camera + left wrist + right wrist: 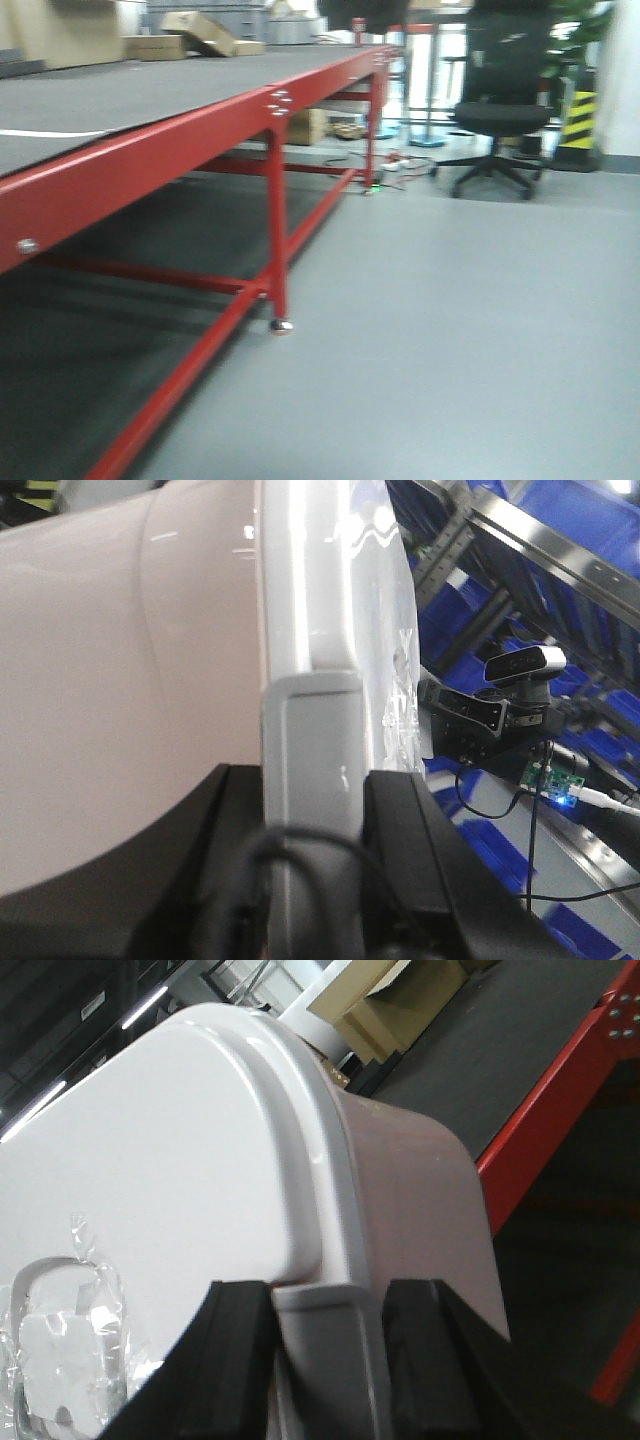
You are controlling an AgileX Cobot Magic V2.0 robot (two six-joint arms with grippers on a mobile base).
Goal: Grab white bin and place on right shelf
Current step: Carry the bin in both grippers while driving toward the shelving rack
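The white bin fills the left and middle of the left wrist view. It has a pale pinkish tub wall with a curved ridge, and a flat white lid whose rim runs up the centre. Crinkled clear film clings to the lid beside the rim. At the bottom the black left fingers are clamped on a squared rim tab, one touching each side. Right of the lid, close to its edge, are a metal rack with perforated uprights, blue crates, a webcam and a small circuit board showing a blue light.

In the right wrist view the lid covers the left half, with film at lower left, and curves over a rounded corner into the pinkish wall. At the bottom the black right fingers pinch another rim tab from both sides. Cardboard boxes sit at the upper middle. The bench crosses the right edge with its red rail and dark mat, apart from the bin wall.

The front view shows the bench running from lower left to upper middle. Open grey floor fills the lower right, an office chair stands at upper right, and a yellow-and-black striped post is at the far right.
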